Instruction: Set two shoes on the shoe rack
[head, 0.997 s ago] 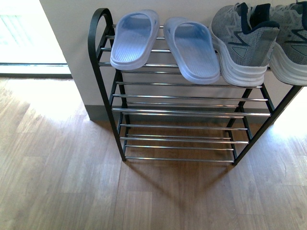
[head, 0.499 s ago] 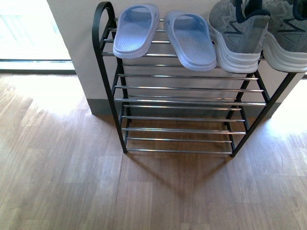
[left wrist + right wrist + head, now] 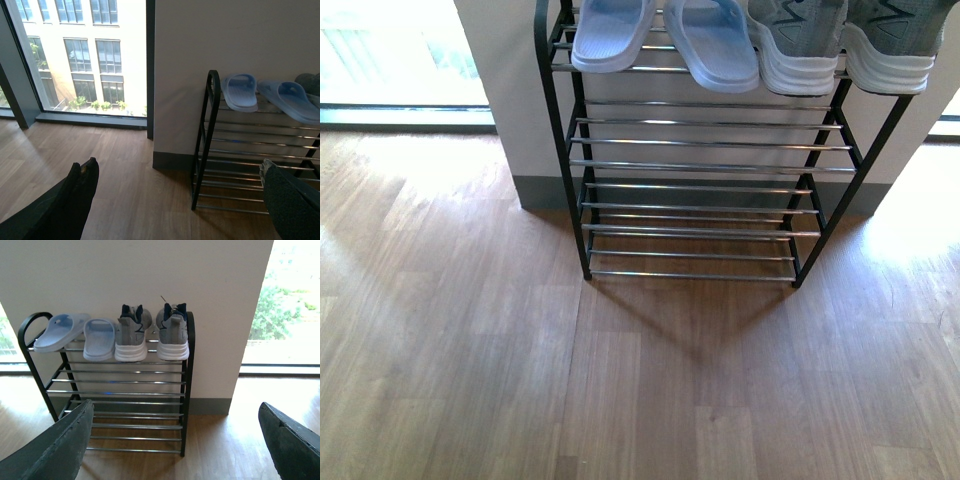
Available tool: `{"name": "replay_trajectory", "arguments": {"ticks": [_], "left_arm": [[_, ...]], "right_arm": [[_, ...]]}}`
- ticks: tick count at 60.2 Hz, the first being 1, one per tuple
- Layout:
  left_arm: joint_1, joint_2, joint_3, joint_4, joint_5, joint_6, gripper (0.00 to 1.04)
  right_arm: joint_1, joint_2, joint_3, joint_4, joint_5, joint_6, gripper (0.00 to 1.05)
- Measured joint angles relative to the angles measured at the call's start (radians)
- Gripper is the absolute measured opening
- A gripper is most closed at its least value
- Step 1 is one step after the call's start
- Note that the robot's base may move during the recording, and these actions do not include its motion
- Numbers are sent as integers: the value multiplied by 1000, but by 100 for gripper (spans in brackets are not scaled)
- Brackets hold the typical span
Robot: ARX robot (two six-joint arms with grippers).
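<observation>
The shoe rack [image 3: 560, 130] with black frame and chrome rods stands against a white wall; it also shows in the left wrist view [image 3: 212, 100] and the right wrist view [image 3: 187, 390]. On its top shelf sit two pale blue slides [image 3: 610, 40] [image 3: 80, 337] and two grey sneakers [image 3: 795, 45] [image 3: 152, 332] side by side, heels outward. No arm shows in the front view. My left gripper [image 3: 180, 197] is open and empty, away from the rack. My right gripper [image 3: 177, 440] is open and empty, well back from the rack.
Wood floor [image 3: 520, 380] spreads in front of the rack. The rack's lower shelves [image 3: 690, 200] hold nothing. Large windows stand to the left [image 3: 75, 55] and to the right [image 3: 295, 300] of the white wall section.
The rack and shoes have slid upward in the front view, so more floor shows and the shoes are cut off at the top edge.
</observation>
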Motion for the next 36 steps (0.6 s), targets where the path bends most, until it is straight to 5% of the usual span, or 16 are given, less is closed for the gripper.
{"name": "replay_trajectory", "arguments": {"ticks": [36], "left_arm": [[0, 0, 0, 0, 0, 0, 95]], "right_arm": [[0, 0, 0, 0, 0, 0, 96]]}}
